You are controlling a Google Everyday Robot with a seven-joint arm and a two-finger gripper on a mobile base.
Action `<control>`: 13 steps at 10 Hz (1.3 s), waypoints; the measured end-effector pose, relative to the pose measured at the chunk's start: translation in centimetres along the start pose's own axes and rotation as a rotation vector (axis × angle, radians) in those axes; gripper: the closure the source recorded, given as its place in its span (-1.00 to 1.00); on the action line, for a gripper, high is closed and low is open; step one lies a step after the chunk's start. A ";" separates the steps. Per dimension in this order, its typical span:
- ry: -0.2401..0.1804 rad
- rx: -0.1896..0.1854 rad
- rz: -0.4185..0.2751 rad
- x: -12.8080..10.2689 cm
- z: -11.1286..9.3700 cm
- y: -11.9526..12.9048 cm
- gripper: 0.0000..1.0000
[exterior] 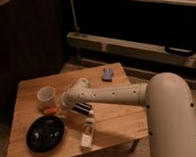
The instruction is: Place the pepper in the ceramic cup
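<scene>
Counter (116,119) wood, plank grain, matt. Arm (112,94) shell smooth off-white plastic, slight sheen, centre to right. Claw (83,109) pale, see-through, at the arm's end. Pepper (50,111) orange, smooth. Ceramic cup (46,95) pale, smooth. Bowl (44,133) black, glossy, lower left. Bottle (87,131) whitish, plastic-looking.

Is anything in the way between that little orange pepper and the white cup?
Nothing visible. The pepper lies on the table just in front of the cup, only bare wood between. The bowl sits nearer the camera, off that path. The pincer hangs close beside the pepper.
</scene>
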 end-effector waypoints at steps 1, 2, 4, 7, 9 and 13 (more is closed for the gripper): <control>0.001 0.008 0.001 0.0 0.3 -0.1 -0.09; 0.006 0.014 0.004 -0.1 0.6 -0.3 -0.09; 0.017 0.020 0.008 0.0 1.0 -0.3 -0.09; 0.023 0.028 0.022 -0.3 1.2 0.1 -0.09; 0.024 0.043 0.036 -0.6 1.4 0.2 -0.09; 0.024 0.064 0.051 -0.9 1.8 0.3 -0.09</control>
